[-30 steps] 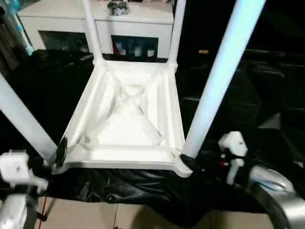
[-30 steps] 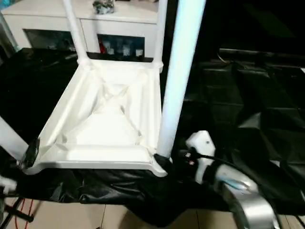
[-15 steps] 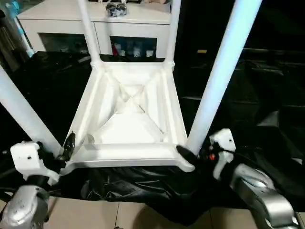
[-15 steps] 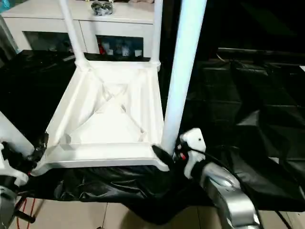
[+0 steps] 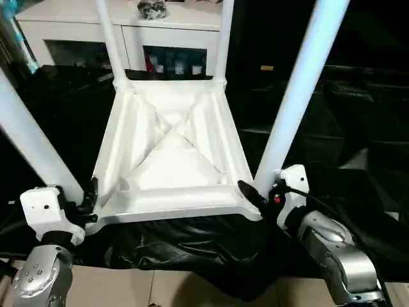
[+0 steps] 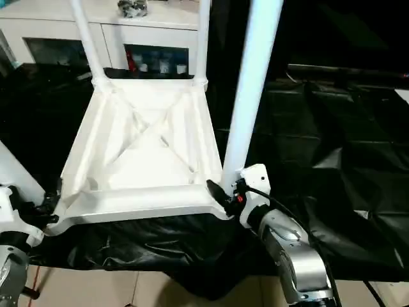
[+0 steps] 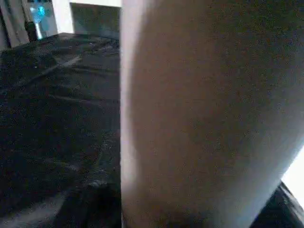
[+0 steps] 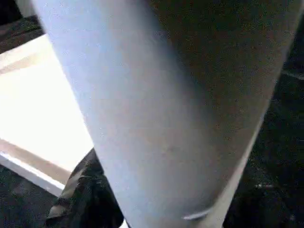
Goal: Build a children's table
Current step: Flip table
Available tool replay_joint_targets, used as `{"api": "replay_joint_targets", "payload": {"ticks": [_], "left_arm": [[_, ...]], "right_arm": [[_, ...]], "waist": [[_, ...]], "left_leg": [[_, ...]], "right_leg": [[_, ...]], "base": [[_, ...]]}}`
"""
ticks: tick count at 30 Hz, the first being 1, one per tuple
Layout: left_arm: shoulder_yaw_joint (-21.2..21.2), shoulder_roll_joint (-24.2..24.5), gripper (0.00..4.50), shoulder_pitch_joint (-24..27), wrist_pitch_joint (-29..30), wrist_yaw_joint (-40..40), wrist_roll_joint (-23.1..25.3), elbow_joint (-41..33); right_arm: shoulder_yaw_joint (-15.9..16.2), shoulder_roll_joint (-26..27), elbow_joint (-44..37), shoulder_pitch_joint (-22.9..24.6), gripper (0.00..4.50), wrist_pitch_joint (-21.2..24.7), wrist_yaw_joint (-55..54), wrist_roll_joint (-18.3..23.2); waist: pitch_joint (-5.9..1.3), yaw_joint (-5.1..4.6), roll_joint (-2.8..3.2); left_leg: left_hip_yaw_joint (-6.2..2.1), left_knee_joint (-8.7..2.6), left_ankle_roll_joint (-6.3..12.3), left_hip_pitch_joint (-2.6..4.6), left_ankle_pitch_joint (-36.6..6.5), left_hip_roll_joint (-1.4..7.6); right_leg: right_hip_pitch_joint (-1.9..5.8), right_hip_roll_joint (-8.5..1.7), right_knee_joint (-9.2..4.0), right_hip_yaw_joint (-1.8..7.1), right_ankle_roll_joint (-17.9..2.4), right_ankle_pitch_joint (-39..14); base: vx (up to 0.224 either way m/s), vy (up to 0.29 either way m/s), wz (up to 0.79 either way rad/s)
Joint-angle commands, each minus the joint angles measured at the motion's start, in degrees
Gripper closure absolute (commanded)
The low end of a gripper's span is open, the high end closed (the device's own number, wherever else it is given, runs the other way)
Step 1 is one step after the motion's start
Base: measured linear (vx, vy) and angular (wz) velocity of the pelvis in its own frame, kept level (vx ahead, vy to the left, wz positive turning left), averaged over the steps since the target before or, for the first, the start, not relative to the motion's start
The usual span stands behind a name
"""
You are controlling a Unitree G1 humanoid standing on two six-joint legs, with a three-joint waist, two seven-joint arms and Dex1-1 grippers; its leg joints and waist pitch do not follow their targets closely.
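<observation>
The children's table lies upside down on the black-draped work table, the ribbed underside of its white tabletop (image 5: 169, 153) facing up. White legs stand in its corner sockets: two far ones (image 5: 108, 38) (image 5: 223, 38), a near-left leg (image 5: 29, 144) and a near-right leg (image 5: 300, 89). My left gripper (image 5: 80, 195) is shut around the base of the near-left leg, which looms close in the left wrist view (image 7: 199, 118). My right gripper (image 5: 259, 192) clasps the base of the near-right leg (image 8: 166, 104), one black finger (image 8: 78, 190) lying against it.
A white cabinet (image 5: 179, 25) with a dark object (image 5: 150, 9) on top stands behind the work table. Crinkled black cloth (image 5: 332, 128) spreads to the right and hangs over the front edge above a beige tiled floor (image 5: 128, 288).
Both grippers have moved in from outside the near corners and closed around the bases of the near legs. The camera has tilted slightly.
</observation>
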Motion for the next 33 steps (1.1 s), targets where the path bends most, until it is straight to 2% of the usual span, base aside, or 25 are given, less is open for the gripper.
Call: {"api": "replay_joint_targets", "payload": {"ticks": [1, 3, 5, 7, 9, 10, 12, 13, 14, 15, 16, 17, 18, 19, 20, 21, 22, 25, 26, 27, 29, 30, 31, 32, 33], "left_arm": [[-2.2, -0.7, 2.37, -0.3, 1.4, 0.3, 0.0, -0.6], [-2.4, -0.9, 2.41, -0.4, 1.6, 0.3, -0.2, -0.7], [-3.9, -1.2, 2.42, -1.8, 2.4, 0.3, 0.9, 0.3], [-5.2, -1.1, 2.42, -3.4, 2.5, -0.5, 1.7, 1.7], [-6.2, -0.9, 2.42, -4.6, 2.4, -1.0, 2.3, 2.7], [-7.1, -0.6, 2.42, -6.4, 2.3, -1.7, 2.9, 4.2], [-8.8, -0.4, 2.43, -11.2, 1.4, -3.0, 4.2, 9.9], [-9.1, -0.4, 2.43, -12.1, 1.1, -3.3, 4.6, 11.0], [-9.6, -0.4, 2.43, -13.4, 0.7, -3.7, 5.0, 12.7], [-9.6, -0.4, 2.43, -13.4, 0.7, -3.7, 5.0, 12.7], [-10.0, -0.4, 2.43, -14.8, 0.9, -3.6, 5.6, 14.1], [-10.0, -0.6, 2.43, -15.5, 1.1, -3.5, 5.7, 14.8], [-10.2, -0.8, 2.44, -16.2, 1.3, -3.3, 5.9, 15.6], [-10.4, -0.9, 2.44, -16.2, 1.5, -3.1, 6.1, 15.6], [-10.7, -1.2, 2.44, -16.1, 1.6, -2.7, 6.4, 15.6], [-10.8, -1.4, 2.44, -16.1, 1.7, -2.5, 6.6, 15.6], [-10.8, -1.7, 2.44, -15.9, 1.6, -1.9, 6.8, 15.5], [-10.9, -2.8, 2.44, -14.4, 1.6, -0.5, 7.2, 14.1], [-10.7, -3.5, 2.44, -13.2, 1.5, -0.2, 6.8, 13.0], [-10.7, -3.5, 2.44, -13.2, 1.5, -0.2, 6.8, 13.0], [-10.5, -3.8, 2.44, -12.4, 0.9, -0.5, 6.3, 13.1], [-10.4, -3.9, 2.44, -12.4, 0.5, -0.8, 6.1, 13.6], [-10.3, -4.0, 2.44, -12.4, 0.5, -0.8, 6.0, 13.7], [-10.1, -4.1, 2.44, -13.0, 0.4, -1.0, 5.7, 14.2], [-10.1, -4.2, 2.44, -13.8, 0.4, -1.2, 5.7, 14.9]], "right_arm": [[-1.5, 1.3, 0.5, 0.2, 2.44, 1.0, -2.1, 1.0], [-1.9, 1.6, 0.4, 0.4, 2.45, 1.2, -2.4, 1.4], [-3.1, 2.1, 1.3, -0.2, 2.46, 0.6, -3.8, 1.3], [-3.8, 2.4, 1.0, -0.3, 2.46, 1.0, -5.6, 0.6], [-4.0, 2.4, -0.2, 0.0, 2.46, 1.4, -6.3, 0.5], [-4.6, 2.6, -0.9, -0.2, 2.46, 1.9, -7.1, 0.7], [-5.4, 2.5, -1.9, -0.2, 2.46, 2.7, -7.9, 0.8], [-5.4, 2.4, -2.2, 0.1, 2.46, 2.8, -7.9, 0.7], [-5.3, 2.2, -2.3, 0.2, 2.46, 2.8, -7.7, 0.6], [-5.3, 2.2, -2.3, 0.2, 2.46, 2.8, -7.7, 0.6], [-5.0, 2.1, -3.1, 0.9, 2.46, 2.9, -7.6, 0.4], [-4.8, 2.3, -3.5, 1.1, 2.46, 2.8, -7.7, 0.3], [-4.4, 2.4, -3.8, 1.3, 2.46, 2.7, -7.9, 0.1], [-4.3, 2.4, -3.9, 1.5, 2.46, 2.7, -8.0, 0.0], [-3.8, 2.3, -3.5, 1.3, 2.46, 2.1, -8.0, -0.6], [-3.4, 2.1, -2.9, 1.0, 2.46, 1.4, -7.9, -1.2], [-3.3, 2.3, -1.9, 0.4, 2.46, 1.0, -8.0, -1.4], [-2.3, 1.9, 0.8, -1.4, 2.49, -0.4, -8.1, -3.1], [-1.8, 2.0, 2.8, -2.7, 2.50, -1.1, -9.2, -4.7], [-1.8, 2.0, 2.8, -2.7, 1.95, -1.1, -9.2, -4.7], [-2.1, 2.6, 5.1, -4.2, 1.81, -1.7, -9.8, -5.0], [-2.3, 2.9, 5.5, -4.8, 1.81, -1.7, -9.3, -4.3], [-2.5, 3.0, 5.4, -4.9, 1.75, -1.6, -9.2, -4.1], [-2.8, 3.0, 5.1, -5.2, 1.55, -1.4, -9.0, -3.7], [-3.0, 2.9, 4.9, -5.6, 1.55, -1.3, -9.2, -3.8]], "waist": [[-1.81, 0.28, 0.44], [-1.81, 0.29, 0.23], [-1.79, 0.12, 0.62], [-1.77, 0.38, 0.30], [-1.80, 0.62, 0.37], [-1.86, 0.85, 0.78], [-1.96, 1.22, 0.79], [-1.90, 1.34, 1.35], [-1.99, 1.47, 1.10], [-2.03, 1.43, 0.97], [-2.40, 1.57, 2.77], [-2.47, 1.39, 3.07], [-2.65, 1.15, 2.52], [-2.66, 1.11, 2.86], [-2.62, 0.99, 3.21], [-2.62, 0.99, 3.21], [-2.43, 0.71, 2.41], [-2.30, 0.52, 2.84], [-2.26, 0.28, 2.59], [-2.18, 0.07, 2.63], [-2.15, -0.39, 1.33], [-2.15, -0.46, 1.79], [-2.08, -0.67, 0.65], [-2.08, -0.55, 1.39], [-1.96, -0.60, 0.52]], "left_leg": [[-2.34, -5.47, -0.66, 0.20, -11.4, 4.79], [-2.35, -5.55, -0.91, 0.21, -11.8, 4.81], [-2.29, -5.55, -1.40, 0.33, -12.7, 4.74], [-2.09, -5.44, -1.53, 0.57, -12.9, 4.63], [-2.18, -5.47, -1.49, 0.41, -12.4, 4.66], [-2.13, -5.41, -1.58, 0.67, -12.0, 4.67], [-1.82, -5.29, -2.28, 1.38, -12.5, 4.54], [-1.85, -5.34, -2.42, 1.35, -12.7, 4.42], [-1.93, -5.44, -2.84, 1.38, -13.2, 4.54], [-2.00, -5.53, -2.88, 1.08, -12.7, 4.54], [-2.47, -5.46, -3.42, 0.60, -11.0, 4.64], [-2.34, -5.27, -3.51, 0.81, -10.6, 4.69], [-2.35, -5.19, -3.22, 0.56, -9.8, 4.61], [-2.30, -5.09, -3.07, 0.44, -9.6, 4.45], [-2.32, -4.93, -2.02, 0.06, -9.0, 4.32], [-2.32, -4.93, -2.02, 0.06, -9.0, 4.32], [-2.12, -4.92, -1.21, -0.09, -9.5, 4.26], [-2.13, -4.98, -0.46, -0.09, -10.8, 4.42], [-2.17, -5.03, -0.54, -0.04, -11.1, 4.53], [-2.13, -5.08, -0.49, -0.15, -11.1, 4.50], [-1.98, -5.10, 0.26, -0.20, -10.7, 4.47], [-2.04, -5.12, 0.39, -0.10, -10.9, 4.47], [-1.88, -5.10, 0.73, -0.13, -11.0, 4.48], [-2.03, -5.18, 0.67, -0.10, -10.7, 4.50], [-2.01, -5.26, 0.93, -0.18, -10.8, 4.53]], "right_leg": [[0.72, -5.69, -4.35, 3.95, -8.4, -7.7], [0.75, -5.74, -4.35, 3.96, -8.3, -7.7], [0.65, -5.60, -4.49, 4.01, -8.1, -7.6], [0.51, -5.60, -4.62, 4.15, -7.8, -8.5], [0.65, -5.66, -4.57, 4.12, -7.6, -8.6], [0.42, -5.60, -4.56, 4.14, -7.3, -8.7], [-0.10, -5.27, -4.74, 4.27, -6.7, -8.3], [-0.16, -5.23, -4.85, 4.31, -6.5, -8.2], [0.00, -5.31, -4.72, 4.30, -6.4, -7.7], [0.28, -5.30, -4.58, 4.23, -6.4, -7.0], [0.73, -5.56, -3.81, 4.11, -6.9, -3.7], [0.51, -5.33, -3.81, 4.03, -7.0, -0.5], [0.97, -5.24, -3.59, 3.92, -7.7, 2.2], [1.05, -5.26, -3.57, 3.91, -8.0, 2.9], [1.39, -5.64, -3.52, 3.91, -8.9, 3.0], [1.39, -5.64, -3.52, 3.91, -8.9, 3.0], [1.43, -5.63, -3.97, 3.92, -9.1, 1.0], [1.35, -5.86, -4.49, 3.90, -9.4, -6.1], [1.19, -5.78, -4.58, 3.88, -9.6, -8.0], [1.16, -5.65, -4.63, 3.88, -9.6, -8.1], [1.10, -5.57, -4.74, 3.90, -9.5, -8.6], [0.99, -5.64, -4.73, 3.92, -9.4, -9.6], [0.96, -5.59, -4.91, 3.91, -9.2, -10.1], [0.94, -5.67, -4.77, 3.92, -9.0, -10.7], [0.91, -5.65, -4.73, 3.97, -8.5, -11.5]], "base": [[0.000, 0.000, 0.00], [0.000, 0.000, 0.00], [0.000, 0.000, 0.00], [0.000, 0.000, 0.00], [0.000, 0.000, 0.00], [0.000, 0.000, 0.00], [0.000, 0.000, 0.00], [0.000, 0.000, 0.00], [0.000, 0.000, 0.00], [0.000, 0.000, 0.00], [0.000, 0.000, 0.00], [0.000, 0.000, 0.00], [0.000, 0.000, 0.00], [0.000, 0.000, 0.00], [0.000, 0.000, 0.00], [0.000, 0.000, 0.00], [0.000, 0.000, 0.00], [0.000, 0.000, 0.00], [0.000, 0.000, 0.00], [0.000, 0.000, 0.00], [0.000, 0.000, 0.00], [0.000, 0.000, 0.00], [0.000, 0.000, 0.00], [0.000, 0.000, 0.00], [0.000, 0.000, 0.00]]}}
